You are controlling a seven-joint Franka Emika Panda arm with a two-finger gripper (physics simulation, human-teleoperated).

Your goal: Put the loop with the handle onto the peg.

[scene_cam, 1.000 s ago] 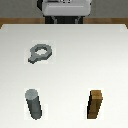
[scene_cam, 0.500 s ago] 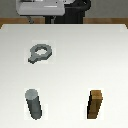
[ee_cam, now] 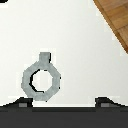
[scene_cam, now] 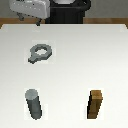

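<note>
The loop with the handle [scene_cam: 35, 56] lies flat on the white table, in the left half of the exterior view, with its tab pointing toward the near left. In the wrist view the loop [ee_cam: 45, 60] lies close to one fingertip [ee_cam: 22, 103]. The peg [scene_cam: 34, 104] stands upright near the front edge, straight in front of the loop. My gripper [scene_cam: 29, 20] hangs open and empty over the table's far edge, behind the loop and well above it. In the wrist view my gripper [ee_cam: 64, 102] has its two tips wide apart.
A brown wooden block [scene_cam: 96, 105] stands upright at the front on the exterior view's right, level with the peg. The robot's dark base [scene_cam: 67, 11] sits behind the table's far edge. Wooden floor [ee_cam: 116, 20] shows beyond the table edge in the wrist view.
My gripper has swung from the middle of the far edge toward the exterior view's left, ending behind the loop. Loop, peg and block have not moved.
</note>
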